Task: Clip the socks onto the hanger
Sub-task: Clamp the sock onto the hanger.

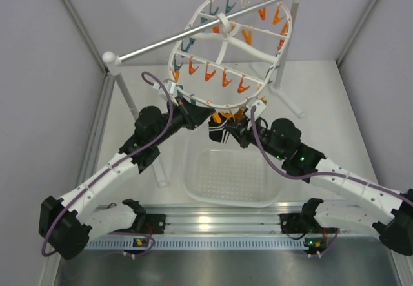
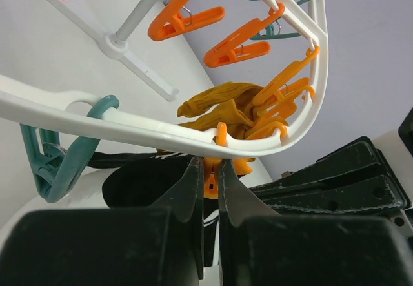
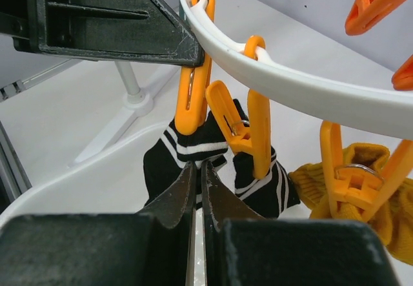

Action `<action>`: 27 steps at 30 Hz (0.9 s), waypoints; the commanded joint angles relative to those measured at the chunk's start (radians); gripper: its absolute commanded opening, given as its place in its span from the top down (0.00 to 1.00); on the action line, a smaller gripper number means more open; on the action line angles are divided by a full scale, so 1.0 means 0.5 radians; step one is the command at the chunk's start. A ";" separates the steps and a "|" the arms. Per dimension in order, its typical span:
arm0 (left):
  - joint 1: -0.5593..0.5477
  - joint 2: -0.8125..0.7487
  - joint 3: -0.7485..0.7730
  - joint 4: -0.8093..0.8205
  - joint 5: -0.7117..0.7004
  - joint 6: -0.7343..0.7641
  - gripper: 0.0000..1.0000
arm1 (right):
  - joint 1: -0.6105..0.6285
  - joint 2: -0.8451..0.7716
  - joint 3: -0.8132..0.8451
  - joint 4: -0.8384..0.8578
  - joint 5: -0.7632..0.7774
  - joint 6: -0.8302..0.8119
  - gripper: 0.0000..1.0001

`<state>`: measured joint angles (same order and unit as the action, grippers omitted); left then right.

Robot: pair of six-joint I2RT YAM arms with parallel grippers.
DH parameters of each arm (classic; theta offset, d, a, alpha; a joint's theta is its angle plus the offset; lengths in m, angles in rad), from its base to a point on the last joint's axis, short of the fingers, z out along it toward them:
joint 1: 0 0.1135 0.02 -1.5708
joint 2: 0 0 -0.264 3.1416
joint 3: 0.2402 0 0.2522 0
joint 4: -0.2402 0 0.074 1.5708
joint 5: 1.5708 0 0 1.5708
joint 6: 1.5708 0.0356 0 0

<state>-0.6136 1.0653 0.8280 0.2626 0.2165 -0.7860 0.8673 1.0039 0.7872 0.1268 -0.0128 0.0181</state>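
Hanger (image 2: 129, 126) rim, clips crowding the view.
Apparently left claw (image 2: 208, 170) clamps orange clothespin (image 2: 210, 186); right claw (image 3: 197, 170) closed at striped sock (image 3: 164, 163), grip hidden.

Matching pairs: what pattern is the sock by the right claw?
Sock: black, thin white stripes; right wrist view.

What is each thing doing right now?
hanger, hangs tilted from the silver rod
mustard socks, clipped on the hanger
black striped sock, held up at an orange clothespin, not clearly clipped
left gripper, shut on that clothespin
right gripper, shut on the black striped sock
basket, sitting below on the table
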 commanded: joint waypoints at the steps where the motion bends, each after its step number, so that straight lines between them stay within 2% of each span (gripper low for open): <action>1: 0.021 0.020 0.007 -0.025 0.061 0.001 1.00 | -0.032 -0.096 0.030 0.059 -0.030 -0.018 1.00; 15: 0.074 0.048 0.022 0.042 0.144 -0.048 1.00 | -0.056 -0.127 -0.007 0.029 -0.192 -0.021 1.00; 27: 0.086 0.017 -0.033 0.140 0.220 -0.140 1.00 | -0.105 -0.029 -0.004 0.099 -0.241 -0.006 1.00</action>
<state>-0.5755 1.0843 0.8280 0.2955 0.2970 -0.8181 0.8326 0.9794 0.7769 0.1196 -0.1104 0.0185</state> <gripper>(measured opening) 0.079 0.010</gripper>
